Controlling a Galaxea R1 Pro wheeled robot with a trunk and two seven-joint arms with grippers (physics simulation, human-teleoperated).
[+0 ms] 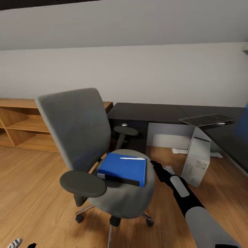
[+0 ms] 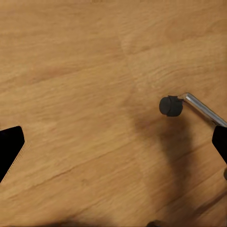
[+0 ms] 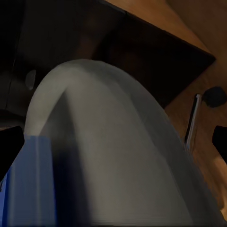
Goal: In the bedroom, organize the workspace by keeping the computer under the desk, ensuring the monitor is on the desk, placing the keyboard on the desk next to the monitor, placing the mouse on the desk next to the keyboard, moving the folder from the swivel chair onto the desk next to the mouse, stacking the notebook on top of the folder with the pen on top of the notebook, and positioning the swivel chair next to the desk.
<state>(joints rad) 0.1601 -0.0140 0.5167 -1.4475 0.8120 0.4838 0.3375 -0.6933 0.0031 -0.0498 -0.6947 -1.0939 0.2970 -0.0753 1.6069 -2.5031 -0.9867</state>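
Observation:
The grey swivel chair (image 1: pixel 79 127) stands on the wood floor in front of the desk (image 1: pixel 148 112). On its seat lies the blue folder (image 1: pixel 124 168) with the white pen (image 1: pixel 132 158) on top. A dark edge (image 1: pixel 119 179) shows along the folder. My right gripper (image 1: pixel 154 165) is open at the seat's right rim, close beside the folder (image 3: pixel 28 189). My left gripper (image 2: pixel 113 146) hangs open over bare floor near a chair castor (image 2: pixel 170 105). The keyboard (image 1: pixel 206 120) lies on the desk and the computer (image 1: pixel 197 160) stands under it. The monitor just shows at the right edge; the mouse is out of view.
A low wooden shelf (image 1: pixel 20 127) runs along the grey wall at the left. The monitor's blue screen (image 1: pixel 244 120) shows at the right edge above the desk's near wing. The chair's chrome legs (image 1: pixel 84 209) spread over the floor below the seat.

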